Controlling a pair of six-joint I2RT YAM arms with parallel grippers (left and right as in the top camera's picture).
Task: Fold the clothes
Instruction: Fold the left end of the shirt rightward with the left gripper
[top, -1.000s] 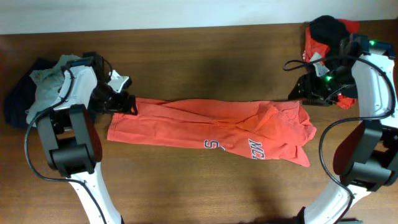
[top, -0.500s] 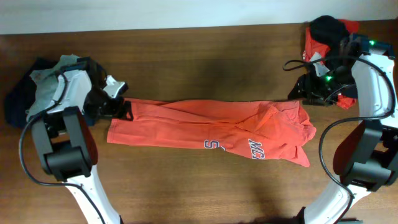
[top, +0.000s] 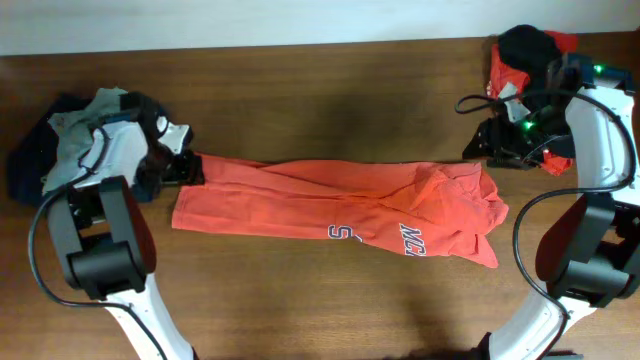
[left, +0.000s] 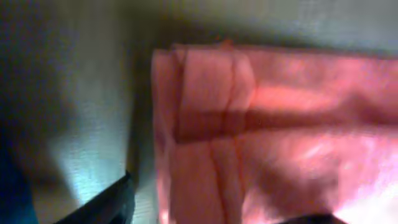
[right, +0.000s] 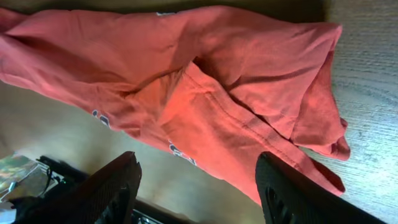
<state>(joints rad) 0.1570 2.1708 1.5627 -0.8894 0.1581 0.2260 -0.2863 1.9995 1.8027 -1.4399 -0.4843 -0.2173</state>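
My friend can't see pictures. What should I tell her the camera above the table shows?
An orange-red T-shirt, folded into a long strip, lies across a brown table. The left arm is at its left end, the right arm at its right end, with heaps of other clothes behind each.

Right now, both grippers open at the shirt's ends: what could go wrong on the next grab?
1. The left gripper is at the stacked layers of the orange T-shirt's left edge, so a pinch may catch only the top layer.
2. The shirt's right end is bunched near the right gripper, so folding from there may set creases.
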